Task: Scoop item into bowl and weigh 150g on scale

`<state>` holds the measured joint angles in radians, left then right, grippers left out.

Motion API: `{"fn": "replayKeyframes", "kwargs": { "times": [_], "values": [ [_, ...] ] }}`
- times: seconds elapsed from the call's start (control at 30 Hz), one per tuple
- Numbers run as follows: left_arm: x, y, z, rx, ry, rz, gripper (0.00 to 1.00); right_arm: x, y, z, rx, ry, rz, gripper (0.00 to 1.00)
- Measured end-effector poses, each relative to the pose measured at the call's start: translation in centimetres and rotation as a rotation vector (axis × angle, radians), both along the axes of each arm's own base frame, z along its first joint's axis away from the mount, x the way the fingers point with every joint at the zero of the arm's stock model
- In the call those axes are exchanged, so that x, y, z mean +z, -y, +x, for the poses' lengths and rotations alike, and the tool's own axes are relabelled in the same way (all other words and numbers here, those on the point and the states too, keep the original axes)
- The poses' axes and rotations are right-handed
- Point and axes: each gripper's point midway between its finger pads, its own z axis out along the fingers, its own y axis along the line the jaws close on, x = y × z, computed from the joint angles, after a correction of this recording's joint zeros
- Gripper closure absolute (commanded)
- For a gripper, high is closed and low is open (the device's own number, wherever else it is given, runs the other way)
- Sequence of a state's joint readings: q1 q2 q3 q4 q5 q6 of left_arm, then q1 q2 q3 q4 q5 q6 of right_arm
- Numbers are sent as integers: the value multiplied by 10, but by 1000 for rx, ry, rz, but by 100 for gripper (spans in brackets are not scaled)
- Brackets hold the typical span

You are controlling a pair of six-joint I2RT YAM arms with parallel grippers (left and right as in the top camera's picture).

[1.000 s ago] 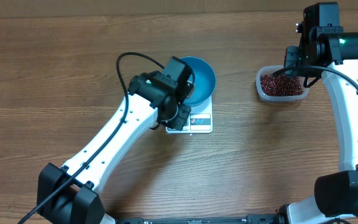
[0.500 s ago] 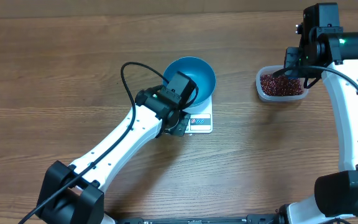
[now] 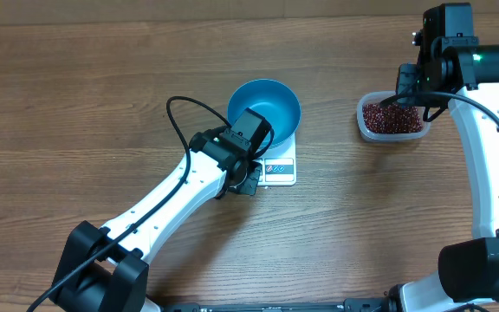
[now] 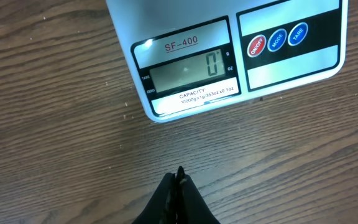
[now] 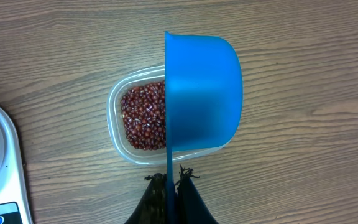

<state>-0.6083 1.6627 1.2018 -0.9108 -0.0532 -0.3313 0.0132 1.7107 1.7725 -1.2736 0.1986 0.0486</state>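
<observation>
Left wrist, scale (image 4: 229, 56) just beyond left tool (image 4: 179, 173)

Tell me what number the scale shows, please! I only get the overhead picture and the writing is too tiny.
Observer: In the left wrist view, the display on the scale reads 0.
Operator: Is the left gripper holding something?
Observer: No. The left gripper is shut and empty, over bare table just in front of the scale, not touching it.
Operator: What's hiding under the right arm?
Observer: The right gripper is shut on a blue scoop, by its handle, over the tub of beans. Only the scoop's outside shows, so I can't tell if it's loaded.
</observation>
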Motion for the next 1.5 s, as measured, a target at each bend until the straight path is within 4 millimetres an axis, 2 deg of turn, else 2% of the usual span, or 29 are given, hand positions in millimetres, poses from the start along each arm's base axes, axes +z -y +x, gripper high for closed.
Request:
{"fn": "replayKeyframes", "kwargs": {
  "times": [0.1,0.27,0.37,0.4,0.43,0.63,0.83,1.03,1.23,1.5],
  "values": [
    [-1,1,0,2,3,-3,91,0,0,0,0,1,0,96],
    [-1,1,-2,5,-9,-5,64,0,0,0,0,1,0,96],
    [1,1,-2,-1,-6,-10,57,0,0,0,1,1,0,96],
    [2,1,-2,-4,-1,-13,34,0,0,0,0,2,0,96],
    [5,1,-2,-10,6,-17,1,0,0,0,0,1,0,96],
    [21,-1,-5,-88,42,-20,1,0,0,0,0,1,0,96],
    [21,1,-3,-118,57,-21,0,0,0,0,0,1,0,96],
    [11,5,4,-83,92,-52,1,0,0,0,0,1,0,96],
    [-11,-2,-6,-45,64,-45,1,0,0,0,0,2,0,96],
    [-11,-1,-5,-48,67,-47,0,0,0,0,0,1,0,96]
  ]
}}
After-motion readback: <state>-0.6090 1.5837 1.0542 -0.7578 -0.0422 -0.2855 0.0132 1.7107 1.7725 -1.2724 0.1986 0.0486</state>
